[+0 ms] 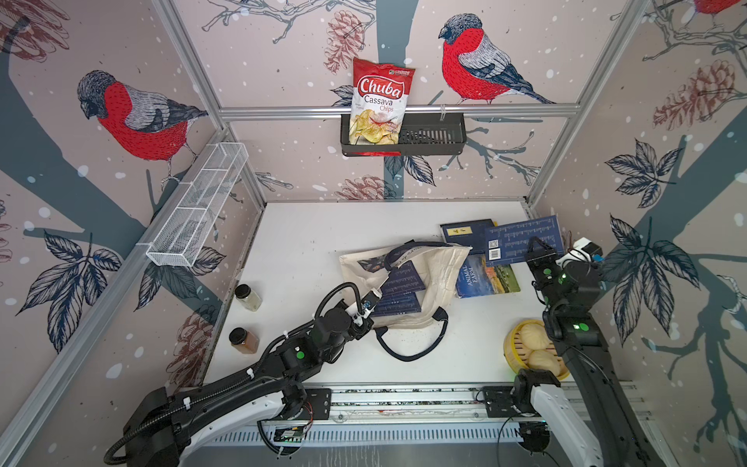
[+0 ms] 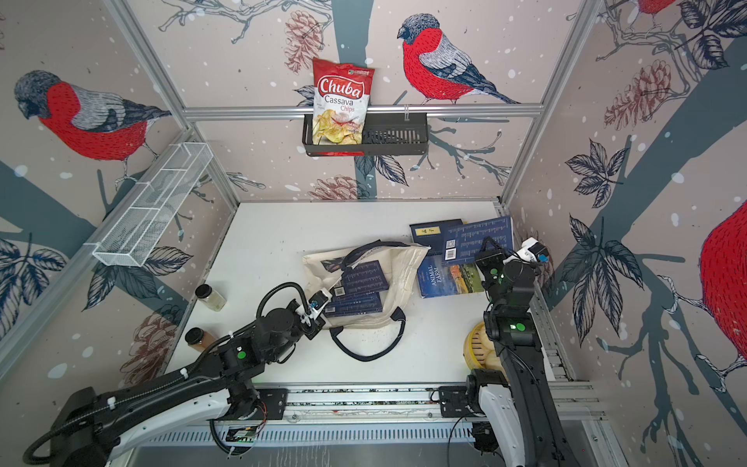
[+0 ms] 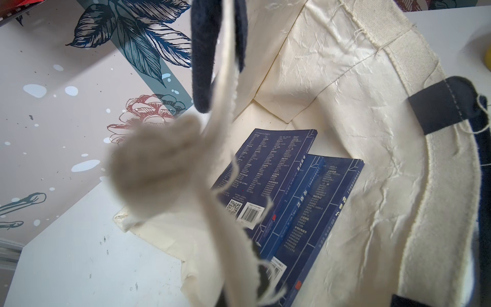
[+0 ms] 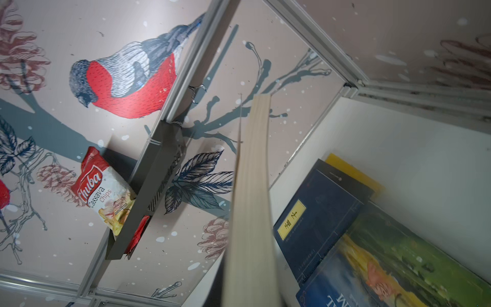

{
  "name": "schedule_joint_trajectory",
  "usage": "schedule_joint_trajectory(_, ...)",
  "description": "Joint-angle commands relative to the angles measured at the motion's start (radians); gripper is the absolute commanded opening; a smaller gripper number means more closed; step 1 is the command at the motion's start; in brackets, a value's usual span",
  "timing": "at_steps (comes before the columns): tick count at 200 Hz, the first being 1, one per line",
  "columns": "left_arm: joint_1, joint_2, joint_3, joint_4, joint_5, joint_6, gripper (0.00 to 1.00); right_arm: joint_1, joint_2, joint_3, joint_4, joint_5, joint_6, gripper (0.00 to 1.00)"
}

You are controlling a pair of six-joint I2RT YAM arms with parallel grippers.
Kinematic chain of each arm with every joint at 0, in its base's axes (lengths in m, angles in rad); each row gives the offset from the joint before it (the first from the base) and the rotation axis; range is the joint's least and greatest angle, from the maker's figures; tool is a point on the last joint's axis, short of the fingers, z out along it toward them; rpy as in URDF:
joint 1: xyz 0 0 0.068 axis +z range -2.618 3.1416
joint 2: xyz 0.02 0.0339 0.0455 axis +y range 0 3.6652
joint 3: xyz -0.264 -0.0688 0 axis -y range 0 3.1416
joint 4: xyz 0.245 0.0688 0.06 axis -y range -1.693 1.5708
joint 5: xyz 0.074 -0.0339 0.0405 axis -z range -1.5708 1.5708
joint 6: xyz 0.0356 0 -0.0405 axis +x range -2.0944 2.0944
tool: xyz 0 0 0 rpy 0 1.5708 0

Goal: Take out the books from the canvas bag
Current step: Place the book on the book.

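The canvas bag point(image 1: 440, 279) lies on its side in the middle of the white table point(image 1: 315, 250), mouth toward my left arm. Two navy books point(image 3: 279, 164) are still inside, overlapping flat on the lower cloth. My left gripper point(image 1: 380, 288) is pinched together on the bag's upper lip and holds it raised, and the mouth gapes. In the left wrist view that cloth bunches, blurred, right before the lens. One navy strap handle point(image 1: 406, 357) loops over the table toward my base, with dark specks scattered around it.

My right gripper point(image 1: 539, 252) is clamped on a barcode-labelled navy book point(image 1: 521, 240), held tilted over the pile just beside the bag on my right. That pile is Animal Farm point(image 1: 487, 279), a navy book with a yellow label point(image 1: 465, 231) and a yellow book point(image 4: 353, 170) peeking from under that one. Whether the held book's far edge touches the pile I cannot tell.

A bamboo steamer point(image 1: 510, 343) with pale buns sits at the near right edge, partly behind my right arm. Two spice jars point(image 1: 247, 297) stand along the left edge.

A white wire basket point(image 1: 198, 210) hangs on the left wall. A black shelf basket point(image 1: 432, 135) hangs from the back rail, with a Chuba Cassava Chips bag point(image 1: 378, 101) standing in its left end. An aluminium frame point(image 1: 404, 110) edges walls papered with red-breasted birds, pine cones and leaves.
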Motion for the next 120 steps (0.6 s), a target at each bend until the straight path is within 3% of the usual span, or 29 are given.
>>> schedule_joint_trajectory(1,0.0,-0.002,0.01,0.056,-0.003,-0.002,0.0,-0.01,0.03,-0.047,0.183,-0.092,0.076,0.0)
schedule_joint_trajectory(54,-0.001,0.008,0.012,0.054,0.005,0.001,0.0,-0.023,0.236,-0.102,0.297,-0.246,0.089,0.0)
schedule_joint_trajectory(120,0.0,0.016,0.01,0.057,0.009,0.002,0.0,-0.025,0.4,-0.153,0.407,-0.264,0.096,0.0)
